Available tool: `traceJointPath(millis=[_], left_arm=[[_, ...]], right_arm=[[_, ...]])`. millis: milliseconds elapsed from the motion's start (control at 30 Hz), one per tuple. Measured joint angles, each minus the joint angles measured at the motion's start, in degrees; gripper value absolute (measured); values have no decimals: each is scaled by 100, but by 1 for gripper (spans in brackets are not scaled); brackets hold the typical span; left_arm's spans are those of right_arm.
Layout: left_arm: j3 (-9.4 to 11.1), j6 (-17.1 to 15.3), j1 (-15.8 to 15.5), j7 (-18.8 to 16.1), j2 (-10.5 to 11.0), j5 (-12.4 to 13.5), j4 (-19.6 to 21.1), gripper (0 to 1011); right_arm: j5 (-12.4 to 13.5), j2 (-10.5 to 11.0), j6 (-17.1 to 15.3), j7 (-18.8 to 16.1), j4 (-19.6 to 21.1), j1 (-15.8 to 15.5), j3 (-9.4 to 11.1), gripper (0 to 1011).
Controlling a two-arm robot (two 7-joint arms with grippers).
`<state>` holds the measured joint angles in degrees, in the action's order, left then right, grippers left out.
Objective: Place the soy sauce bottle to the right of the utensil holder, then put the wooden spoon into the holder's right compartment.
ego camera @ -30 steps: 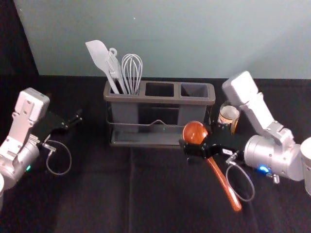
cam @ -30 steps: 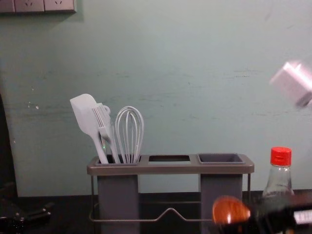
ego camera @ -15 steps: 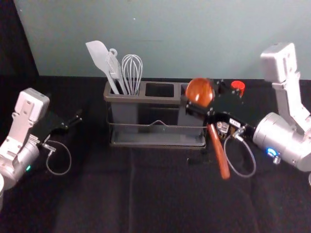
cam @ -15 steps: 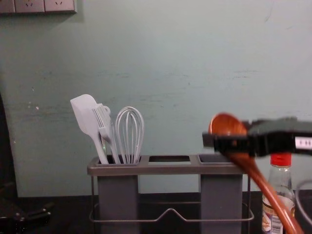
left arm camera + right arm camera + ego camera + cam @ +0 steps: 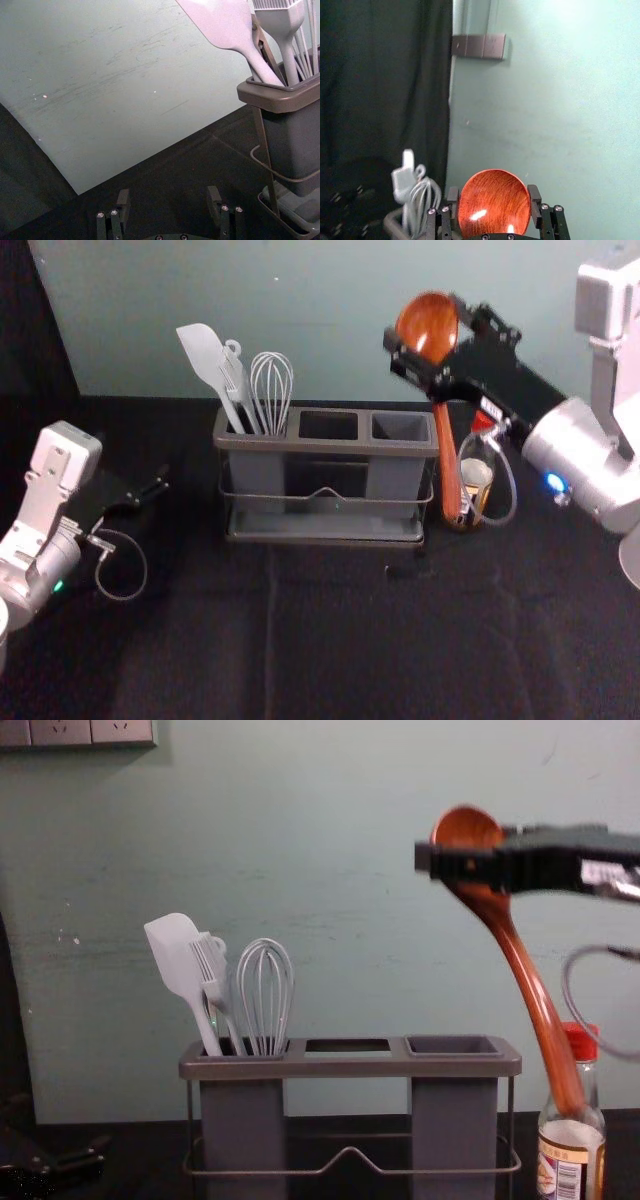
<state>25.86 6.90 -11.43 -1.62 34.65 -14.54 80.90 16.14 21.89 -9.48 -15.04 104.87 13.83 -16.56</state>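
High at the right, my right gripper [image 5: 431, 348] is shut on the bowl end of the wooden spoon [image 5: 447, 465], whose handle hangs down. In the right wrist view the spoon's bowl [image 5: 494, 204] sits between the fingers of my right gripper [image 5: 494, 212]. The soy sauce bottle [image 5: 572, 1160], red-capped, stands right of the utensil holder [image 5: 350, 1065], partly behind the spoon handle. The holder's right compartment [image 5: 401, 426] holds nothing. My left gripper [image 5: 155, 490] is parked at the left; its own wrist view shows the left gripper [image 5: 168, 205] open with nothing between its fingers.
A white spatula [image 5: 180, 960], a brush [image 5: 216, 982] and a whisk [image 5: 265, 995] stand in the holder's left compartment. Behind the table rises a pale green wall [image 5: 350, 850], with a switch panel [image 5: 90, 732] at its upper left.
My right gripper has risen with the spoon from low in front of the holder's right side to above it. The handle now hangs more nearly upright. The left arm has stayed still.
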Motion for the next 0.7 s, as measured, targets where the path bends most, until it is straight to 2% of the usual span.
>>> traceJointPath(millis=[200,367,500,567,700], left_arm=[[0,0,0,0,0,0,0,1005],[0,0,0,0,0,0,0,1005],[0,0,0,0,0,0,0,1005],[0,0,0,0,0,0,0,1005],[0,0,0,0,0,0,0,1005]], right_arm=[[-214,-257,119,123,-222,303,-53,841],[-554,-623,379,343,-674,646,-130,840],[-692,-790,490,440,-918,813,-145,840],[-824,-935,570,513,-1163,980,-153,840],[-920,-1064,615,549,-1423,1160,-153,841]])
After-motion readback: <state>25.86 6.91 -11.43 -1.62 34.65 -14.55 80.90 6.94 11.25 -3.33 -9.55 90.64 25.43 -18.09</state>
